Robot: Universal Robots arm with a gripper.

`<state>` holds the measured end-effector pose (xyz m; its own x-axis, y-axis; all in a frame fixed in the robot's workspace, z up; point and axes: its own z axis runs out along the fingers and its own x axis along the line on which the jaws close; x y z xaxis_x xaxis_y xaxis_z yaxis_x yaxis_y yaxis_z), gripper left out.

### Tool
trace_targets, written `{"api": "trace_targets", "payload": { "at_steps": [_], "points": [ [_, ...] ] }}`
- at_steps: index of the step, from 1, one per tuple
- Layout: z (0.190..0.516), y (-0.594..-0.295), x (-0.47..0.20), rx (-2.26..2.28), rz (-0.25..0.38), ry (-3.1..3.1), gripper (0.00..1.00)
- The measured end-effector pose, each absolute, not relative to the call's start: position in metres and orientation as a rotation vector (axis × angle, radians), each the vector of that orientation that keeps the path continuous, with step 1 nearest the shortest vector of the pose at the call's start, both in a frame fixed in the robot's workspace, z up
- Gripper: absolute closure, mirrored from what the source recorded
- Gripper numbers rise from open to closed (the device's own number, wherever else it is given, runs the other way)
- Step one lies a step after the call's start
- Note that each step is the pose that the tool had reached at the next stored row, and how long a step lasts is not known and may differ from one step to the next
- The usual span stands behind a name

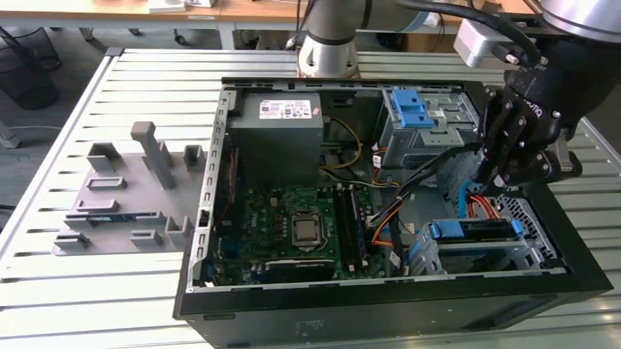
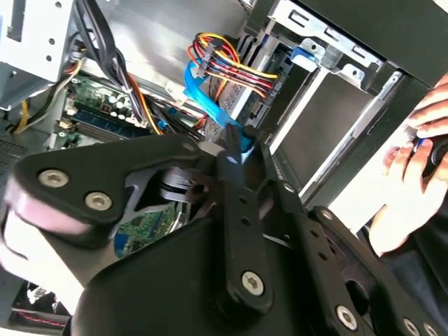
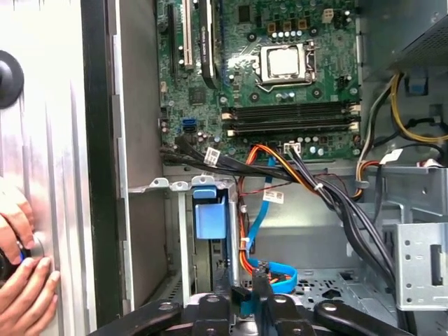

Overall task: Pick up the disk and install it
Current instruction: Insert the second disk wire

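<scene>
Seemingly clamped near shut: gripper [image 3: 252, 302] on blue cable [image 3: 280, 273], above disk [image 1: 475, 231] seated in bay. Needed gentle, straight handling, w/o snagging orange wires [image 3: 276, 157].

Around me I see a ribbed, pale metal slatted table [image 1: 145, 80] in even daylight. Beyond it a light wooden desk [image 1: 116, 9] stands on grey floor [image 1: 68, 51], beside a black mesh wastebasket [image 1: 25, 73].
</scene>
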<state>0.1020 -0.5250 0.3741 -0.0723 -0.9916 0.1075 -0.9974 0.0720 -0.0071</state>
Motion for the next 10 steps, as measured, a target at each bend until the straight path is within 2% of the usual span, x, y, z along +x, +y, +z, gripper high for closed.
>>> {"api": "trace_targets", "payload": {
  "at_steps": [1,2,3,5,10],
  "points": [
    [0.3731,-0.5248,0.102,2.085,0.127,-2.241,0.75],
    [0.3722,-0.5246,0.102,2.082,0.133,-2.238,0.75],
    [0.3713,-0.5244,0.102,2.08,0.138,-2.236,0.81],
    [0.3697,-0.5241,0.102,2.077,0.144,-2.233,0.84],
    [0.3656,-0.5241,0.102,2.077,0.143,-2.234,0.84]
  ]
}}
